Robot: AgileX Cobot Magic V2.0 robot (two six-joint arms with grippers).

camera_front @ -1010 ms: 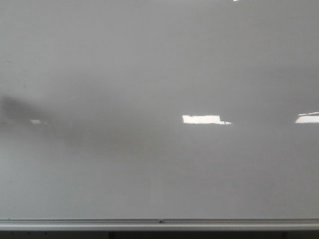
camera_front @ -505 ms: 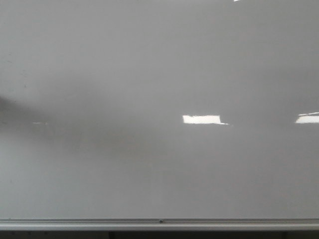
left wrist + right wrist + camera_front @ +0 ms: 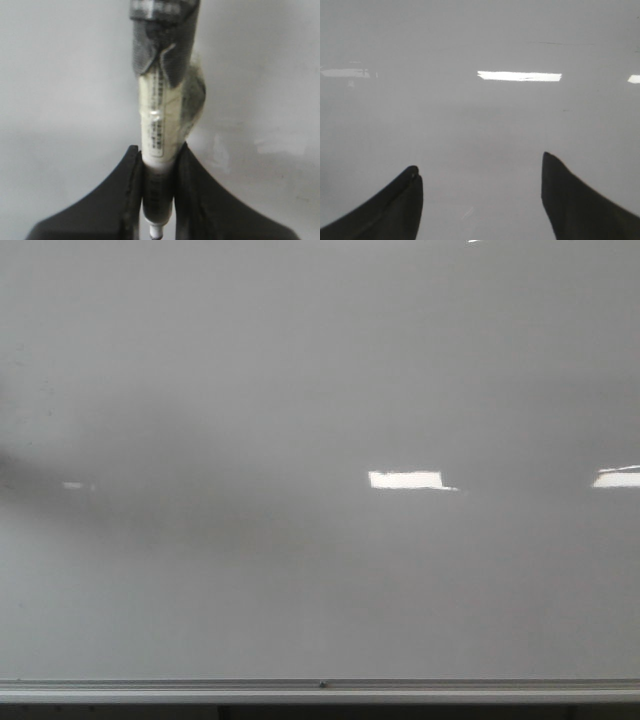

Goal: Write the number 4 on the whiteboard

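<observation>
Board (image 3: pixel 320 390) fills the front view, blank above its rail (image 3: pixel 320 687), no 4 drawn yet; left gripper (image 3: pixel 158 200) is clenched on a taped marker (image 3: pixel 159 135) in front of the board, contact not discernible; right gripper (image 3: pixel 480 195) hangs spread and empty. Risk, I judge: the marker could slip or tilt in that narrow grip under pressing, skewing the strokes.

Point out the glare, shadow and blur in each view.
Front view: bright glare patches on the whiteboard, dim shadow at its left. Left wrist view: the marker in the left gripper is blurred. Right wrist view: glare strip above the open right gripper.
</observation>
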